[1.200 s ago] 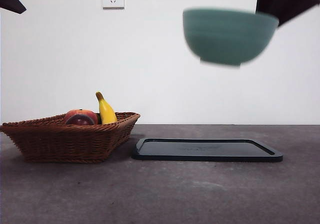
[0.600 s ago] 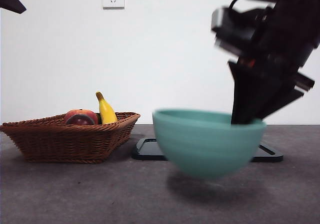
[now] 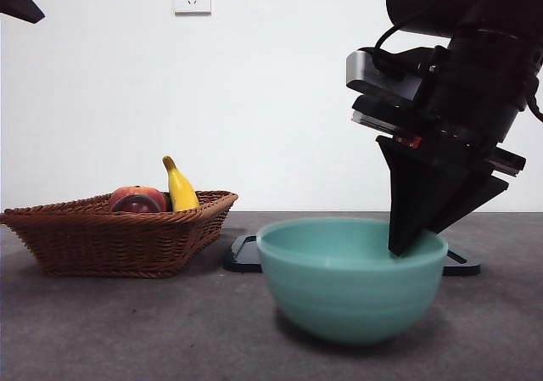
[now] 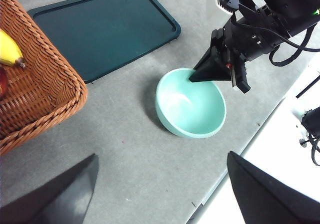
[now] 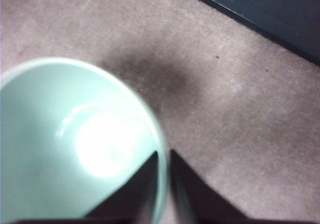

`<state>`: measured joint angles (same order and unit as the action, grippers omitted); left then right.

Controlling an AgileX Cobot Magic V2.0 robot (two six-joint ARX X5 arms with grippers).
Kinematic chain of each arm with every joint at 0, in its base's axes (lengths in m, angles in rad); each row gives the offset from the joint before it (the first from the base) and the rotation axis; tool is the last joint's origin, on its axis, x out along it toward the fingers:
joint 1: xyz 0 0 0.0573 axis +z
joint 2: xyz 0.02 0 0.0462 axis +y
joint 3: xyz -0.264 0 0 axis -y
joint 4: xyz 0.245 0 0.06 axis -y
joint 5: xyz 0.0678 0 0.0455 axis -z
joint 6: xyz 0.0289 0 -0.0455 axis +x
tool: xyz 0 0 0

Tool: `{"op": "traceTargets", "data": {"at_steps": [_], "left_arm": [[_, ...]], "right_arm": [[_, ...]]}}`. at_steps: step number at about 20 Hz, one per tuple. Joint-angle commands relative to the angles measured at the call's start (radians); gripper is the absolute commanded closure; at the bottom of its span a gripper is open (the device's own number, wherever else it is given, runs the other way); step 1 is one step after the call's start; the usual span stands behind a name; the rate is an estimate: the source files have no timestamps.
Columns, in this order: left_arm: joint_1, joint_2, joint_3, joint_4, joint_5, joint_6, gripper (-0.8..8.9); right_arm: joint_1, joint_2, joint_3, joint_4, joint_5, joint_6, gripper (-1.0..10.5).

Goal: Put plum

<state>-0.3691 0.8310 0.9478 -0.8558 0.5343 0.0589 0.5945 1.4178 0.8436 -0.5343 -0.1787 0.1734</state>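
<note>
The plum [image 3: 137,204] is a dark maroon curve just above the rim of the wicker basket [image 3: 119,241], in front of a lighter red-orange fruit [image 3: 136,193]; most of it is hidden. My right gripper [image 3: 407,238] is shut on the back-right rim of the teal bowl [image 3: 348,283], which rests on the table; the right wrist view shows the jaws either side of the rim [image 5: 161,174]. The left wrist view shows the bowl [image 4: 190,103] and the right gripper [image 4: 212,70]. My left gripper [image 4: 160,194] is open, empty and high above the table.
A yellow banana [image 3: 180,187] stands in the basket [image 4: 40,84] at the left. A dark flat tray [image 3: 242,252] lies just behind the bowl, also in the left wrist view [image 4: 105,29]. The table's edge [image 4: 250,139] runs close beside the bowl.
The right gripper has brought the teal bowl down from high in the air at the right to the table in front of the tray. The basket and fruit have not moved.
</note>
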Motion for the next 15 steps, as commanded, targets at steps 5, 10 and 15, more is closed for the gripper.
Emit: {"op": "traceTargets", "data": {"at_steps": [5,10,15], "left_arm": [[-0.004,0.005,0.011,0.010,0.009,0.008,4.11],[-0.003,0.005,0.011,0.010,0.009,0.008,4.11],[-0.003,0.005,0.011,0.010,0.009,0.008,4.11]], "right_arm": [[0.008,0.013,0.006,0.011,0.024,0.027,7.3],[-0.003,-0.044,0.046,-0.002,0.032,0.026,7.2],[-0.003,-0.207,0.145,-0.106,0.051,0.000,7.2]]}}
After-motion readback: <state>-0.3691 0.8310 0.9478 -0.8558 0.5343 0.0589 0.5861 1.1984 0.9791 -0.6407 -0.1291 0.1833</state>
